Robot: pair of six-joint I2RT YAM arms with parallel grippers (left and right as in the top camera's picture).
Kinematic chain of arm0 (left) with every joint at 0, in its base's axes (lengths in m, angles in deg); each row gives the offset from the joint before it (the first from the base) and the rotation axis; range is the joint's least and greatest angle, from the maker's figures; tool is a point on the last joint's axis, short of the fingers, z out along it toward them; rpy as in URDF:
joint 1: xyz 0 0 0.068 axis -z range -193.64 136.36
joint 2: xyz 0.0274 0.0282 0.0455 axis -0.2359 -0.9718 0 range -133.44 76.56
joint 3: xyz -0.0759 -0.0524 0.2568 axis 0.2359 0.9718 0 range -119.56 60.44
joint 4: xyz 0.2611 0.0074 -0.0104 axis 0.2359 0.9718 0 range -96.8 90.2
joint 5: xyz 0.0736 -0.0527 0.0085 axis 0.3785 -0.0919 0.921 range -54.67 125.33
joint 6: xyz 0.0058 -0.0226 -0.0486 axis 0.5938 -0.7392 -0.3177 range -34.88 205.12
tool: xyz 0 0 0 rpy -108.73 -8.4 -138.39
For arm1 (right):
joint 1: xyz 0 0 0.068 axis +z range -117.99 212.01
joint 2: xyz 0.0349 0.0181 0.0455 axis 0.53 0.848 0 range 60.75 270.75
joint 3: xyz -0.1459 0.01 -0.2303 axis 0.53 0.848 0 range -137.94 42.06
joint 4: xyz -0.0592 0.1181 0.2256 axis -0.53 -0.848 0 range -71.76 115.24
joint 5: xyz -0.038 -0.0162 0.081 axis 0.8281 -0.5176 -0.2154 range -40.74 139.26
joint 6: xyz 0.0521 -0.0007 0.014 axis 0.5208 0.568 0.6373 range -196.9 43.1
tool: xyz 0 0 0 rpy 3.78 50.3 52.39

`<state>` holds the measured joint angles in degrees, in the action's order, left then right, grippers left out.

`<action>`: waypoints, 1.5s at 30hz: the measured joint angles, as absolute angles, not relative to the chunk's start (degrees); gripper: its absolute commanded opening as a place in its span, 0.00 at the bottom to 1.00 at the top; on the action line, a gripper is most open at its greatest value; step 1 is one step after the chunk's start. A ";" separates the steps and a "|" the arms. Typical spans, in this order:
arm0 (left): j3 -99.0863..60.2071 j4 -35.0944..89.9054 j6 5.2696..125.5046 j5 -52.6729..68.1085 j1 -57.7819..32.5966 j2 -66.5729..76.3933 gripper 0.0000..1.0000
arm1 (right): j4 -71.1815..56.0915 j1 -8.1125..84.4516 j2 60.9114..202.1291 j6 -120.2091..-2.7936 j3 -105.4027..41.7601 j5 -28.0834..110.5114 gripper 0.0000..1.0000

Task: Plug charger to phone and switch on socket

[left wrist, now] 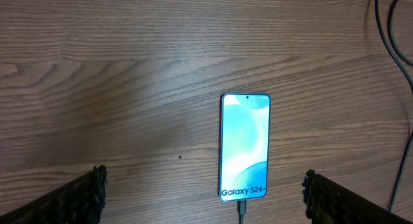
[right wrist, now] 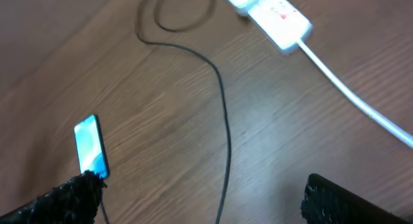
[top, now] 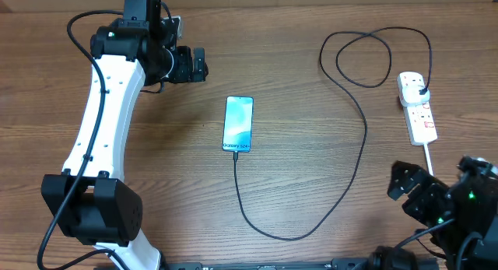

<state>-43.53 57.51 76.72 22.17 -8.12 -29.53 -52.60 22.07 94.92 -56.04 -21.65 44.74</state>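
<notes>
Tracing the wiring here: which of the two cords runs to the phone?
The thin black charger: it loops from the socket to the phone, meeting its Galaxy end. The thick white cord leaves the socket's other end and goes nowhere near the phone.

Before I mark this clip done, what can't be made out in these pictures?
Power strip switch position: too small overhead, blurred in the right wrist view.
</notes>
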 measured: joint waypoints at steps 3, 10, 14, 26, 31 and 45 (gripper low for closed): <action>-43.53 57.51 76.72 22.12 -8.12 -29.53 1.00 | -48.10 24.32 92.91 -60.19 -18.28 41.95 1.00; -43.53 57.49 76.72 22.17 -8.12 -29.53 1.00 | -27.58 30.79 81.72 -69.74 -3.90 36.11 1.00; -43.53 57.51 76.72 22.12 -8.12 -29.53 1.00 | -15.80 32.10 74.31 -72.28 5.35 35.54 1.00; -43.53 57.51 76.72 22.14 -8.12 -29.53 1.00 | 12.03 32.08 62.11 -74.00 31.14 35.56 1.00; -43.53 57.51 76.72 22.14 -8.12 -29.53 1.00 | 21.51 32.08 61.59 -76.89 36.71 35.59 1.00; -43.53 57.51 76.72 22.14 -8.12 -29.53 1.00 | 21.27 32.10 61.48 -81.48 41.00 36.81 1.00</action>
<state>-43.53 57.51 76.72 22.14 -8.12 -29.53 21.27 32.10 61.48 -81.48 41.00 36.81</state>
